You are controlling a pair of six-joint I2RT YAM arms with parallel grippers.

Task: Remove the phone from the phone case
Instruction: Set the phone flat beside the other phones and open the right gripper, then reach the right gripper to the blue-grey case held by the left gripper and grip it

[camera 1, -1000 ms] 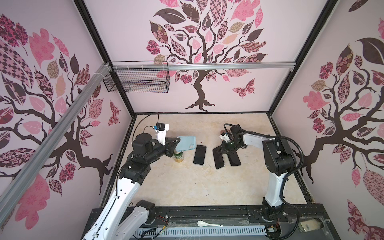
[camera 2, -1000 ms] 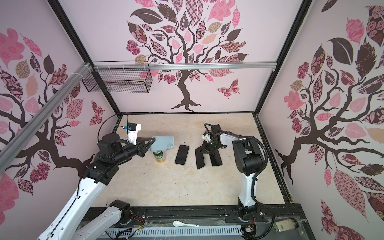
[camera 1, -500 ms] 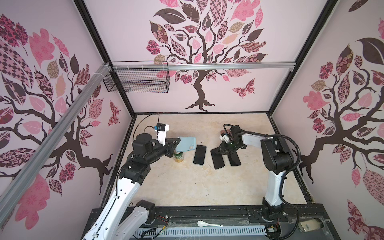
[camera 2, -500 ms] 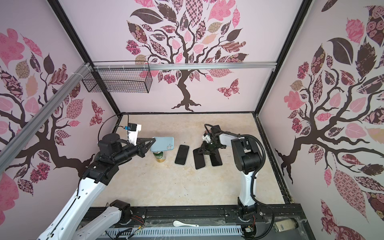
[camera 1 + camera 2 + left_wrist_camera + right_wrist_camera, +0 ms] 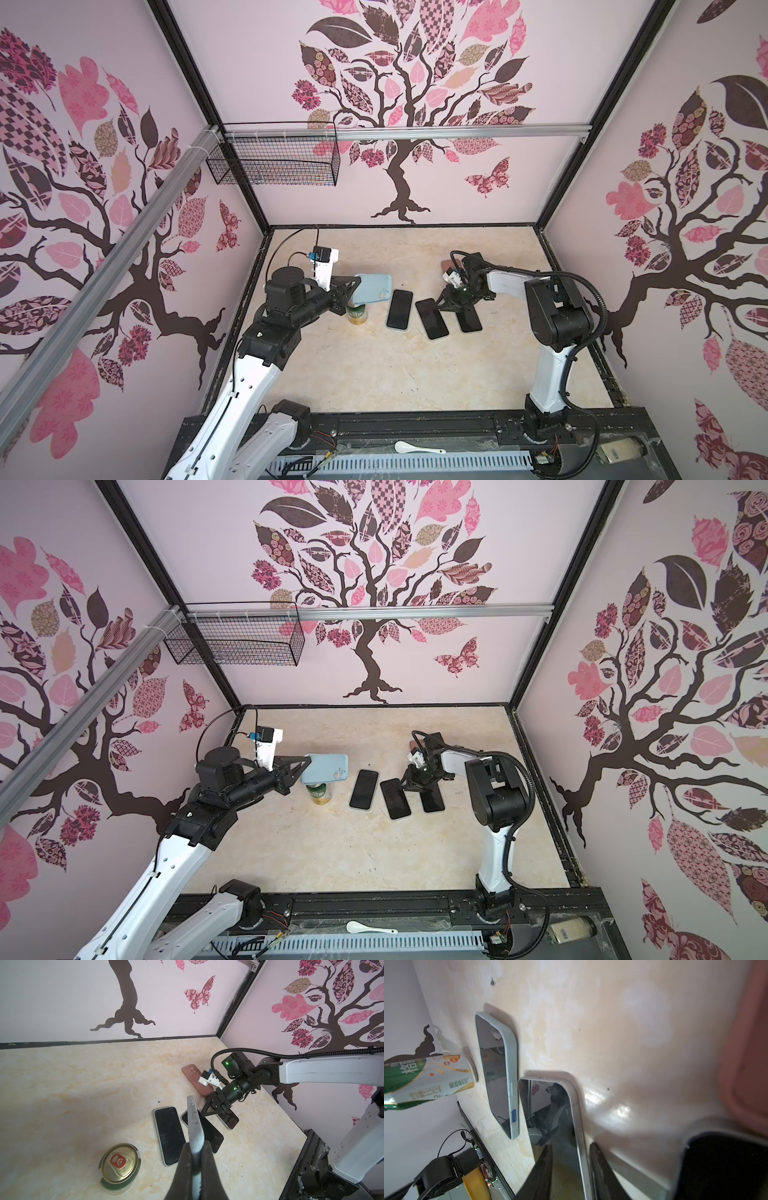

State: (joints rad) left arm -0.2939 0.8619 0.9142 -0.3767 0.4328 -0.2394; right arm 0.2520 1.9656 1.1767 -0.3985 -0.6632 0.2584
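Observation:
My left gripper (image 5: 356,286) is shut on one end of a light blue phone case (image 5: 372,288), held level in the air above the can. The left wrist view shows the case (image 5: 194,1122) edge-on between the fingers, so its inside is hidden. A bare black phone (image 5: 432,318) with a silver rim lies screen up on the table. My right gripper (image 5: 451,306) is down at its far end. In the right wrist view the jaws (image 5: 570,1145) stand apart astride the phone (image 5: 556,1109) rim, one finger over the screen and one beside the edge.
A phone in a pale case (image 5: 400,309) lies left of the bare one, and another dark phone (image 5: 469,321) lies right of it under my right gripper. A green can (image 5: 357,313) stands under the held case. A pink case (image 5: 449,264) lies behind. A wire basket (image 5: 274,164) hangs on the back wall.
My right gripper's jaws have spread apart round the bare phone's rim, and that phone has shifted slightly to the left. The left arm and the blue case have stayed in place.

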